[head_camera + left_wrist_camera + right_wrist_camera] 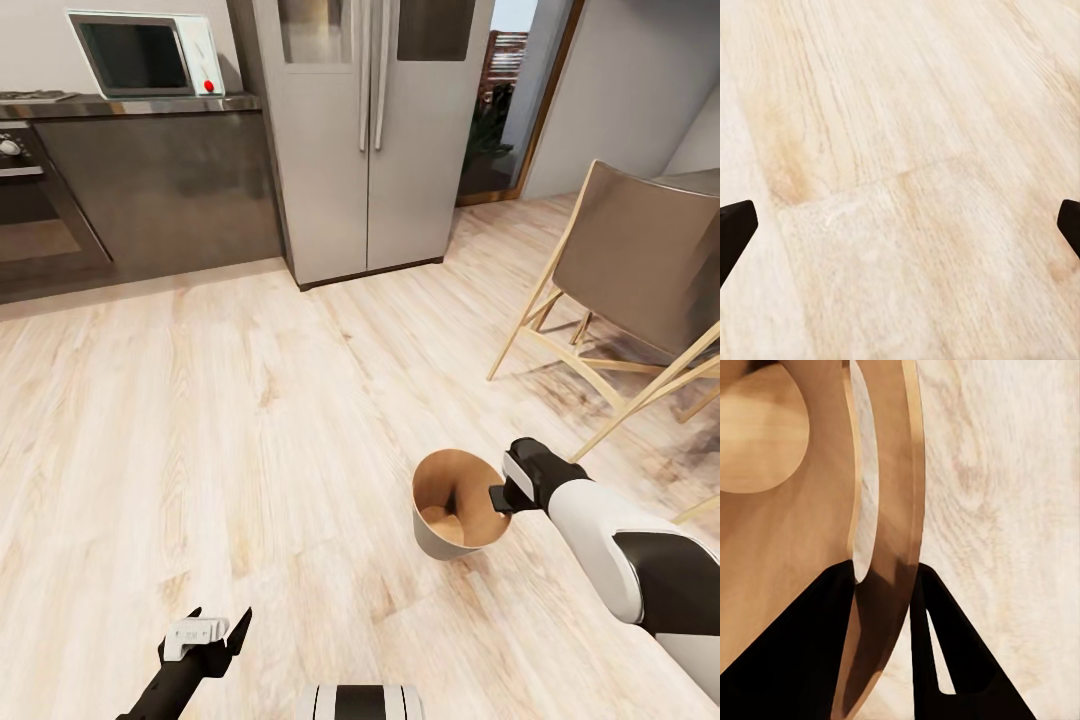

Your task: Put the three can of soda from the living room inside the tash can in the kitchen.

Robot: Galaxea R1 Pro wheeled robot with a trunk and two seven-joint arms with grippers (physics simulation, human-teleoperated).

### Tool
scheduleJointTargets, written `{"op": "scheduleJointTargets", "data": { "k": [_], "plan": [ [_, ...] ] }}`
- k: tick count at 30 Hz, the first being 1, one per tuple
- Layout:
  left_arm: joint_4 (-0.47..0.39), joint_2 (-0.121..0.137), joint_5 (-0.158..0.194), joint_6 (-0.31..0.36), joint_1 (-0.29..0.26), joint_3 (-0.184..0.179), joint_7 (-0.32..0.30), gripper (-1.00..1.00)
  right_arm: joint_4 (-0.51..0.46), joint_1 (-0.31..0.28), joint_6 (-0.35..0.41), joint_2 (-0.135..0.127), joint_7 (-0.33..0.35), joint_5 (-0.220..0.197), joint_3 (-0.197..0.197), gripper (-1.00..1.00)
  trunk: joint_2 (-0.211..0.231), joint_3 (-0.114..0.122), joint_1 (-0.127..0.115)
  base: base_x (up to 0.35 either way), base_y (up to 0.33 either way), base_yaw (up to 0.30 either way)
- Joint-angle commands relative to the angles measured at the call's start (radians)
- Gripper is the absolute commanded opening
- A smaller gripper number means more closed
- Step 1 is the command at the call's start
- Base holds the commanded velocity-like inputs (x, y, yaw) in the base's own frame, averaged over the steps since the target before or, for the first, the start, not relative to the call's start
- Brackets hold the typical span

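Trash cans: one tash can (446, 540), a small round bucket, grey outside and brown inside, with no lid.
Where it is: in the kitchen, out over the open wood floor (200, 400), away from the cupboards and the fridge. I cannot tell if it rests on the floor or is lifted a bit.
Which way it points: its open mouth faces up and leans a little toward the camera. Its long line runs from the mouth down to the narrow bottom.
Inside it: a pale round bottom shows in the right wrist view, and the head view shows the same round bottom with a shadow beside it.
Grippers: two.
Right gripper (497, 497): it pinches the rim of the bucket on the chair side. In the right wrist view one finger sits inside the wall and one outside, closed tight on the thin rim (889, 510).
Left gripper (212, 625): low near the robot's body, jaws spread wide with nothing between them. Its two dark tips (735, 229) show at the sides of the left wrist view over bare floor.
Fridges: one steel fridge (370, 130) with two doors.
Microwaves: one white microwave (145, 52) on the dark counter, with a red knob.
Ovens: one oven (40, 210) at the left edge.
Chairs: one wooden folding chair (630, 300) on the right.
Writing: none that I can read.
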Motion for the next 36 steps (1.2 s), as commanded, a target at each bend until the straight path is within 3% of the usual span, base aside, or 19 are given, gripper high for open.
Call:
{"op": "scheduleJointTargets", "data": {
  "k": [1,14,15,17,36],
  "plan": [
    [0.000,0.000,0.000,0.000,0.000,0.000,0.000,1.00,0.002,0.001,-0.001,0.000,0.002,-0.019,-0.005,-1.00,0.000,0.000,0.000,0.000,0.000,0.000],
    [-0.003,0.000,0.000,0.002,0.000,0.000,0.000,1.00,0.001,0.009,-0.017,0.001,0.003,-0.019,-0.005,-1.00,0.000,0.000,0.000,0.000,0.000,0.000],
    [-0.002,-0.007,0.000,0.067,-0.003,0.001,0.007,1.00,0.002,0.014,-0.046,0.003,0.003,-0.019,-0.005,-1.00,0.000,0.004,0.000,0.000,0.000,0.000],
    [-0.002,-0.008,0.000,0.079,-0.003,0.001,0.007,1.00,0.002,0.015,-0.046,0.004,0.003,-0.019,-0.005,-1.00,0.001,0.011,-0.001,0.000,0.000,0.000],
    [-0.003,-0.008,0.000,0.100,-0.003,0.002,0.008,1.00,0.002,0.028,-0.047,0.007,0.003,-0.019,-0.005,-1.00,0.005,0.085,-0.010,0.000,0.000,0.000]
  ]
}}
